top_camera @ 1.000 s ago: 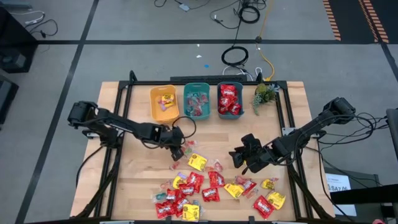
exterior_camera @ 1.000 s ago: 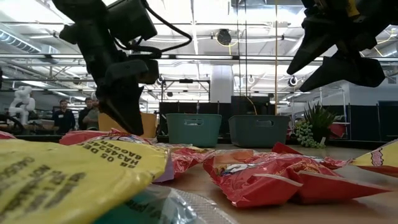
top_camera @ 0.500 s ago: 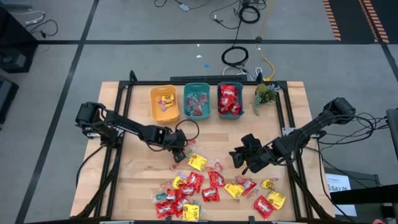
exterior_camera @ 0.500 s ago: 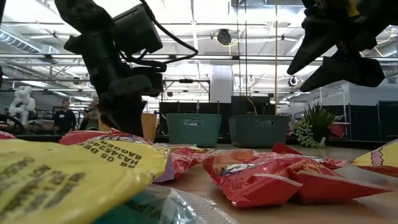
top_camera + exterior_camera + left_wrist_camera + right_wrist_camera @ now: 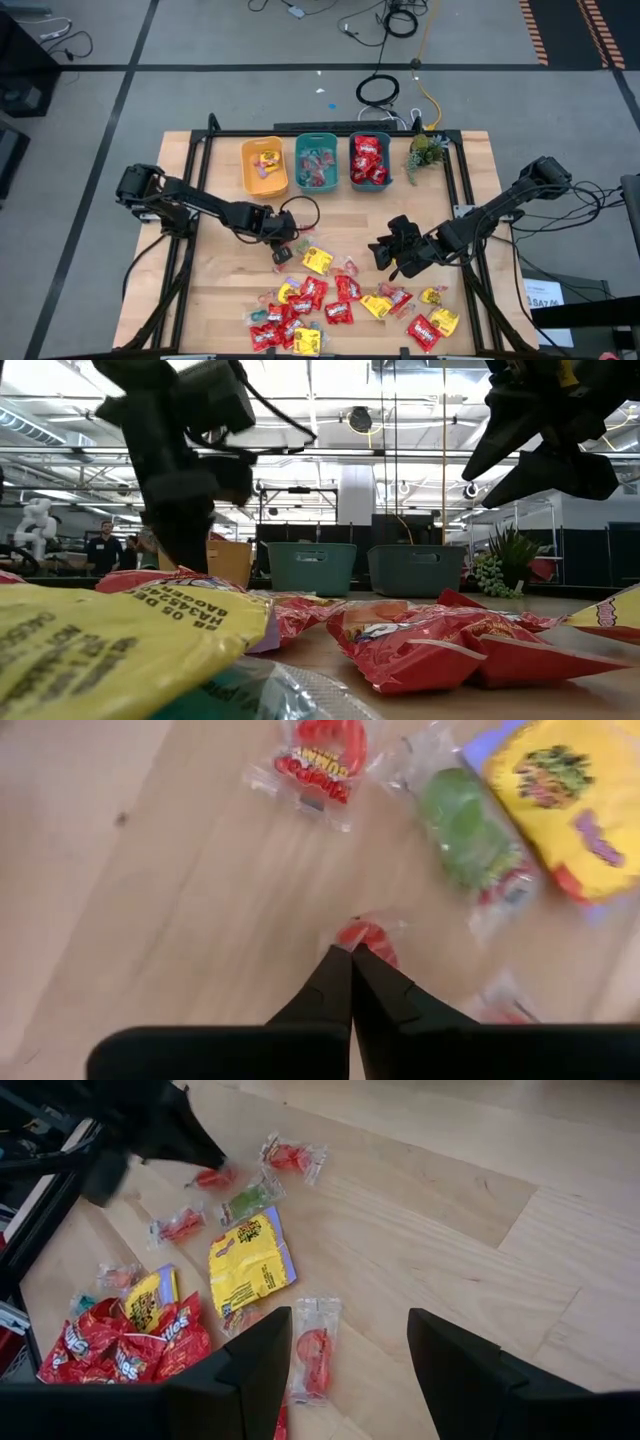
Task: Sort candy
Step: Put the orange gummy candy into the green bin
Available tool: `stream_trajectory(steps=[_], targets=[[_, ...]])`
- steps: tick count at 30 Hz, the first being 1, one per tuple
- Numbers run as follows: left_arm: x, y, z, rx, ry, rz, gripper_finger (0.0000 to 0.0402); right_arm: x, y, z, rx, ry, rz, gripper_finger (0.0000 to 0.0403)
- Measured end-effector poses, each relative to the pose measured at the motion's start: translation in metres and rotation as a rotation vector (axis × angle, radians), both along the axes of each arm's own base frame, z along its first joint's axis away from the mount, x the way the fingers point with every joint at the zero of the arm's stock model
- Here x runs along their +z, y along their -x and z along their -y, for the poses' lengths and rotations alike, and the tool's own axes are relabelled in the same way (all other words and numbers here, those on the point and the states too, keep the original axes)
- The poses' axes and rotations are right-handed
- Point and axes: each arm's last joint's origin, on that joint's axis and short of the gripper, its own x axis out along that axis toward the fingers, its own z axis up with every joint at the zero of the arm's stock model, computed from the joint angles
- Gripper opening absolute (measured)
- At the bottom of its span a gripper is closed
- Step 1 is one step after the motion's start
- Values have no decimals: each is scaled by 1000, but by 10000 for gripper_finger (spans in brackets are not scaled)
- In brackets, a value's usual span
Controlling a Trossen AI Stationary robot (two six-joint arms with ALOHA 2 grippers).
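Since the earlier frames the left gripper (image 5: 281, 251) has dipped a little toward the candy and its jaws, then partly apart, have come together. In the left wrist view its two dark fingers (image 5: 352, 982) meet at their tips on a small clear-wrapped red sweet (image 5: 366, 935), pinched at its near edge on the pale wooden table (image 5: 220, 290).

The right gripper (image 5: 392, 252) hovers above the table's right half, jaws standing wide with nothing between them; below it lies a clear-wrapped red piece (image 5: 315, 1350) beside a flat yellow packet (image 5: 250, 1263).

The candy lies mostly in a loose heap of glossy red and yellow packets (image 5: 310, 305) along the table's near edge, with smaller clear-wrapped pieces scattered toward the left gripper, among them a green one (image 5: 468, 840).

At the far side stand three plastic bins in a row: a yellow bin (image 5: 248, 176), a teal bin (image 5: 300, 172) and a darker teal bin (image 5: 352, 172) holding red packets. A small green plant (image 5: 425, 150) stands just beside them.
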Motion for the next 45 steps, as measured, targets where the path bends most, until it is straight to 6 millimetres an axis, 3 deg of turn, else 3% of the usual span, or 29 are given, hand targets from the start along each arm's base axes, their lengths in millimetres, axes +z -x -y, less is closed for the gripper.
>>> stream_trajectory(steps=[10,17,22,28,36,40,45], targets=[[53,21,-9,29,5,117,2,0,0,0,9,18,-8,192],[75,29,-31,97,-13,210,1,0,0,0,9,19,-8,192],[94,18,-62,94,-61,262,1,0,0,1,8,19,-8,192],[120,-8,-122,67,-135,312,0,0,0,1,-4,10,-3,192],[127,-47,-199,30,-168,294,0,0,0,1,-20,-4,3,192],[128,-58,-218,40,-170,284,20,0,0,1,-40,-16,10,192],[132,-59,-223,25,-193,298,70,0,0,1,-40,-16,10,192]])
